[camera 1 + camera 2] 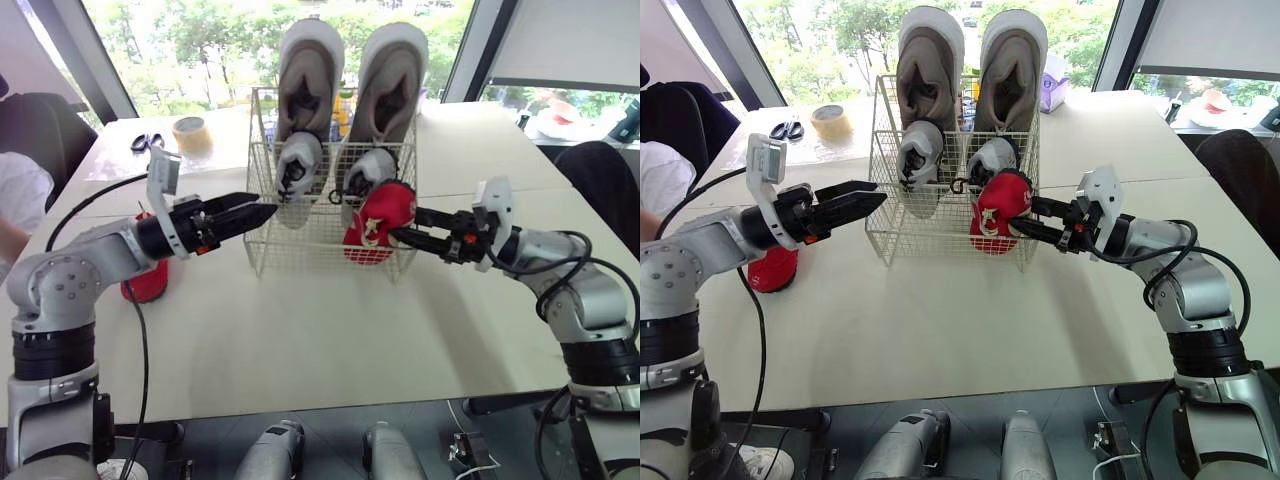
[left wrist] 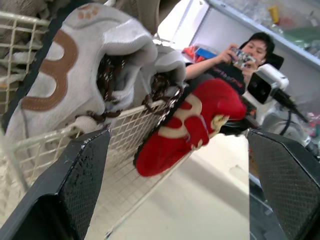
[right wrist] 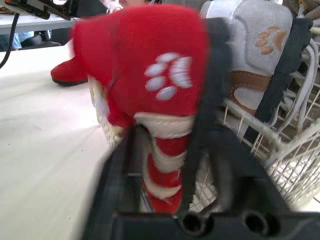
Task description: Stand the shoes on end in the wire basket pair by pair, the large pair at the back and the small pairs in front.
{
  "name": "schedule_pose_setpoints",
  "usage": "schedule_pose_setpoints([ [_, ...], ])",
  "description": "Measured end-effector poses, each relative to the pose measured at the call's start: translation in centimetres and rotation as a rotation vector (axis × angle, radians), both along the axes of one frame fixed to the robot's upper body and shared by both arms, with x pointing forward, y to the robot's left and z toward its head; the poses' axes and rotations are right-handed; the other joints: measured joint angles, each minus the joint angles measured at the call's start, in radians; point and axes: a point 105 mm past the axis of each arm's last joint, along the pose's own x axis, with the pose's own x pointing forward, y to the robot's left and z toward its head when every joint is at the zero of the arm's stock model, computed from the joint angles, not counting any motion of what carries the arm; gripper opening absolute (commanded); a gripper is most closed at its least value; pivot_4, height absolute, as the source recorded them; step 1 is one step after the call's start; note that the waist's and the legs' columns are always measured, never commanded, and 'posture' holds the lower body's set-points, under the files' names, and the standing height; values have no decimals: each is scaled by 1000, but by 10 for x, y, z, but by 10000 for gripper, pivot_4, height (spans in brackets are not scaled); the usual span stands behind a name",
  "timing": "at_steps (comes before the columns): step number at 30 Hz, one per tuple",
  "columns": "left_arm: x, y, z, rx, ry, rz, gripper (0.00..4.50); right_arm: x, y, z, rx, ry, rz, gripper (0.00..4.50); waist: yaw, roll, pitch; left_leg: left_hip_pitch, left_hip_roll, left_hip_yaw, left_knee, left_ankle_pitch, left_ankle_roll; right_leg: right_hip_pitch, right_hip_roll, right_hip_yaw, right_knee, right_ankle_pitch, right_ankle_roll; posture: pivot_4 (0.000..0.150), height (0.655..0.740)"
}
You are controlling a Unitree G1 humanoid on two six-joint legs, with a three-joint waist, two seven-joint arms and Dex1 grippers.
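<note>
Holding the red shoe (image 1: 378,222) by its upper end with the right gripper's (image 1: 402,238) fingers opening, hanging it at the wire basket's (image 1: 262,200) front-right corner, seemingly outside the front wall. Holding the left gripper (image 1: 262,206) spread and empty beside the basket's left wall. Risking a toe snag on the rim wire, likely shoving the light basket or tipping the small grey shoes (image 1: 298,165). Running the long axis near upright, toe seemingly downward, top leaning toward the surface's right edge.
</note>
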Motion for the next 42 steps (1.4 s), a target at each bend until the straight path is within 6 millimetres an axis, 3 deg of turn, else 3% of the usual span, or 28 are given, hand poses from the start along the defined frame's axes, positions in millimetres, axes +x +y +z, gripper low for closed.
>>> schedule_pose_setpoints([
  [1, -1, 3, -2, 14, 10, 11, 45000, -2, -2, 0, -11, 0, -7, 40736, 0, 0, 0, 0, 0, 0, 0, 0, 0, 0, 0, 0, 0, 0, 0, 1500, 7400],
  [5, 1, 21, 2, 79, -8, 128, 45000, -11, -20, 14, -70, -37, -77, 40736, 2, 0, 0, 0, 0, 0, 1, -2, 3, 1, 0, 0, 0, 0, 0, 1500, 7400],
  [9, 7, 45, 10, 188, -59, 317, 45000, -18, -39, 40, -106, -99, -154, 40736, 4, 0, 0, 1, 0, 0, 0, -2, 3, 1, -1, 0, 0, 0, 0, 1500, 7400],
  [12, 16, 79, 9, 287, -44, 561, 45000, -21, -48, 66, -136, -130, -180, 40736, 0, 0, 0, 1, 0, 1, 0, -2, 3, 0, -1, 0, 0, 0, 0, 1500, 7400],
  [17, 15, 136, -8, 488, 102, 874, 45000, -32, -30, 121, -111, -273, -87, 40736, -4, 0, 0, 1, 1, 1, -3, -2, 3, -1, 0, 0, 0, -1, -2, 1500, 7400],
  [21, 10, 178, -39, 584, 282, 1033, 45000, -41, -9, 139, -90, -296, 29, 40736, 2, 0, 1, 1, 1, 1, -2, -2, 3, 0, 0, -1, 0, -1, -2, 1500, 7400],
  [28, 21, 182, -93, 600, 454, 963, 45000, -78, 23, 114, -282, -159, 292, 40736, 27, 0, 1, 1, 0, 0, -1, -2, 3, -1, -1, -2, -1, -1, -2, 1500, 7400],
  [32, 45, 173, -90, 552, 434, 918, 45000, -88, 24, 94, -351, -88, 330, 40736, 29, -3, 0, 1, 0, -2, 1, -2, 2, 1, -2, -4, -1, 0, -2, 1500, 7400],
  [36, 65, 155, -95, 544, 412, 832, 45000, -92, 27, 84, -344, -51, 321, 40736, 25, -4, 0, 1, 0, -2, 0, -2, 3, 2, -2, -3, -1, 0, -2, 1500, 7400],
  [40, 75, 151, -98, 562, 404, 800, 45000, -92, 29, 79, -341, -49, 288, 40736, 24, -3, -1, 1, 0, -2, 0, -2, 3, 1, -2, -3, 0, -1, -2, 1500, 7400],
  [42, 78, 150, -100, 560, 404, 791, 39371, -92, 29, 82, -333, -59, 274, 41048, 25, -3, -1, 1, 0, -2, 0, -2, 3, 2, -2, -3, 0, -1, -2, 1500, 7400],
])
